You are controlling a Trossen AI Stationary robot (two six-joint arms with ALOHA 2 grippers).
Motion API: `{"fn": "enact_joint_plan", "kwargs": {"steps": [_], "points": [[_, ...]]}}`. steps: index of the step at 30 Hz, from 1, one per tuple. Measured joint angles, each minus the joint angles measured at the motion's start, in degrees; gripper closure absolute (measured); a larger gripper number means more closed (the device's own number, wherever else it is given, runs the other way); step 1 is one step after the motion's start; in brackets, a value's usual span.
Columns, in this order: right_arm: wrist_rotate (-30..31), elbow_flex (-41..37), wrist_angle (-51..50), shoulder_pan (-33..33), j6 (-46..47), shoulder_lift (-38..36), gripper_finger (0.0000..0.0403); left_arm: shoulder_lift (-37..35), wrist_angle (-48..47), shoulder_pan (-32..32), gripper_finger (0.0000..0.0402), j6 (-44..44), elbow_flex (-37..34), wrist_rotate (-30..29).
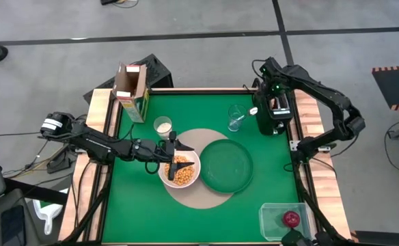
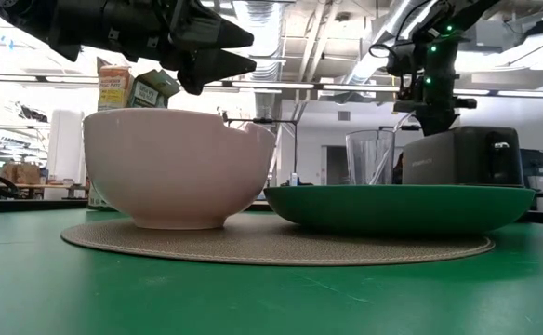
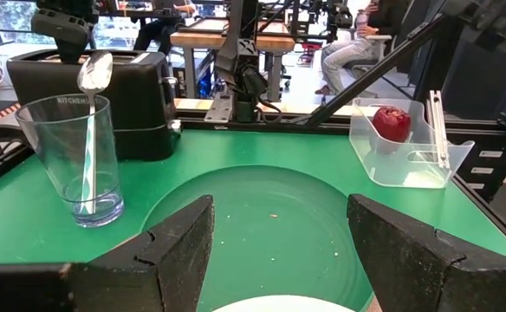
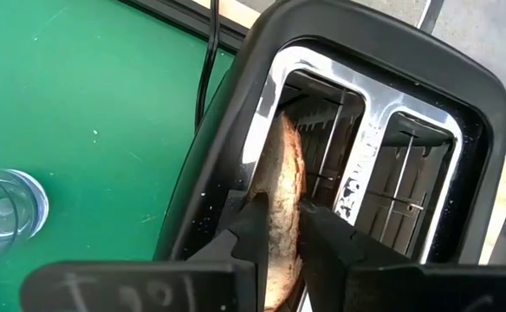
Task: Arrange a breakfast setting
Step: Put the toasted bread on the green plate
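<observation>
The right claw [image 4: 279,238] hangs over the black toaster [image 1: 273,113] at the far right of the green desk [image 1: 274,184]. Its two dark fingers [image 4: 249,234] are pinching a brown slice of bagel [image 4: 281,195] that stands upright in one toaster slot, one finger on each side of it. The other slot beside it looks bare. The left claw [image 1: 171,147] hovers over the white bowl [image 1: 180,169], and its fingers are spread wide with nothing between them. The bowl is full of small orange cereal bits and sits on the left side of the round tan mat [image 1: 206,195] in the middle of the desk. The dark green plate [image 1: 225,164] sits on the right side of the same mat, touching or just beside the bowl. Only a few crumbs show on the plate. A clear glass [image 3: 71,156] stands on the desk near the toaster, with a spoon [image 3: 93,74] standing in it, its round end up. The cereal box [image 1: 132,91] stands at the far left of the desk with its top flaps open. A small white cup [image 1: 162,125] is near the box, between it and the bowl. A small red fruit [image 3: 392,123] lies in the clear plastic tub [image 1: 281,220] at the near right corner of the desk, well apart from the mat. A person sits at a table in the room behind.
</observation>
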Motion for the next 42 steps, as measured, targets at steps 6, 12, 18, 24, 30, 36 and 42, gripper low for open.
{"fn": "enact_joint_plan", "kwargs": {"steps": [6, 12, 18, 24, 30, 36, 42], "points": [[0.1, 0.4, -0.6, 0.0, -0.1, 0.0, 0.0326, 0.0, 0.0, 0.0, 0.0150, 0.0, 0.0, 0.0], [1.3, 5.4, -5.0, 0.0, -0.3, 0.0, 0.0326, 0.0, 0.0, 0.0, 0.0150, 0.0, 0.0, 0.0], [1.6, 10.9, -8.3, 0.0, -0.4, 0.0, 0.0327, 0.0, 0.0, 0.0, 0.0150, 0.0, 0.0, 0.0], [1.8, 15.5, -11.0, 0.0, -0.9, 0.0, 0.0327, 0.0, 0.0, 0.0, 0.0150, 0.0, 0.0, 0.0], [1.8, 20.0, -14.2, 0.0, -1.5, -0.1, 0.0327, 0.0, 0.0, 0.0, 0.0150, 0.0, 0.0, 0.0], [1.7, 21.0, -14.7, 1.1, -2.2, -2.5, 0.0327, 0.0, 0.0, 0.0, 0.0150, 0.0, 0.0, 0.0], [-2.3, 21.1, -14.7, 1.2, -2.3, -7.5, 0.0327, 0.0, 0.0, 0.0, 0.0150, -1.1, 0.0, -0.6]]}}
